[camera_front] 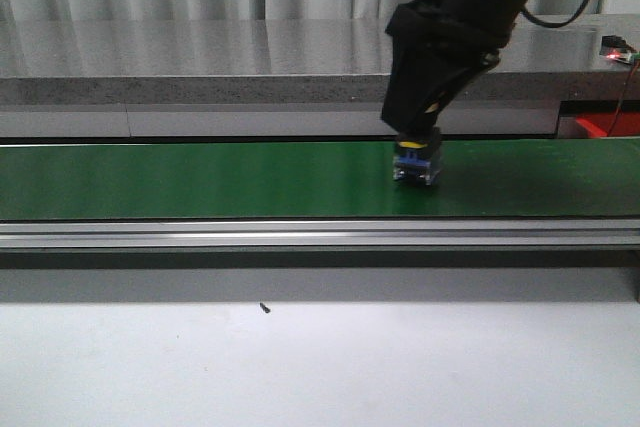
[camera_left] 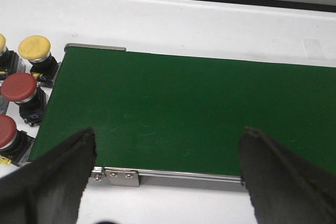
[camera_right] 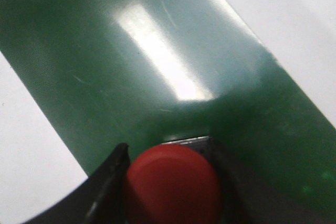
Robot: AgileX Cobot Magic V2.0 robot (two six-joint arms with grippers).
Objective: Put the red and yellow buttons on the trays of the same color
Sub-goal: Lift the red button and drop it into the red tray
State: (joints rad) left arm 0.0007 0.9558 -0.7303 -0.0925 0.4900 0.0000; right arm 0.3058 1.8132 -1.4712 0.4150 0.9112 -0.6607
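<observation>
Right pincer point(camera_right: 170, 182): clamped on a red button point(camera_right: 172, 184), held just above the green belt point(camera_front: 200, 179).
Left pincer point(camera_left: 168, 174): spread wide, holding nothing.

The green conveyor belt point(camera_front: 200, 179) lies bare and open to a gripper except where the right gripper point(camera_front: 416, 152) holds a red button point(camera_right: 172, 184) just above it, while red and yellow buttons point(camera_left: 21, 88) crowd the belt's end beside the left gripper point(camera_left: 168, 174).
</observation>
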